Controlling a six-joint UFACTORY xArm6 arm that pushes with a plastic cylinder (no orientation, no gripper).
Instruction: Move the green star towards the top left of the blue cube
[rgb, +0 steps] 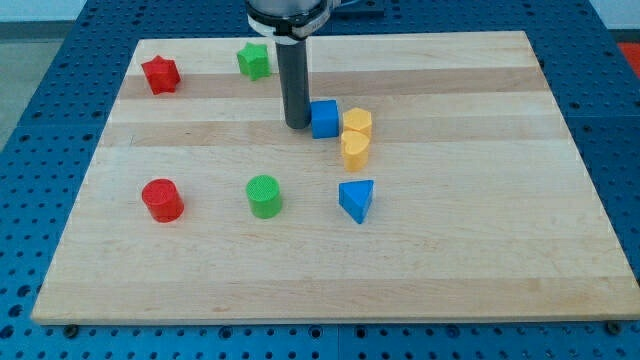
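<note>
Just left of the blue plastic cube (324, 118), my tip (297, 124) holds nothing; swinging up to the green plastic star (254, 60) could nudge it.

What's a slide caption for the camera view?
My tip sits left of the blue cube; green star waits near the top.

my tip (298, 124) stands just left of the blue cube (324, 118), filling the spot at its left side. two yellow blocks (355, 137) crowd the cube's right. the green star (254, 60) sits apart, bare light wooden board (200, 130) around it.
</note>
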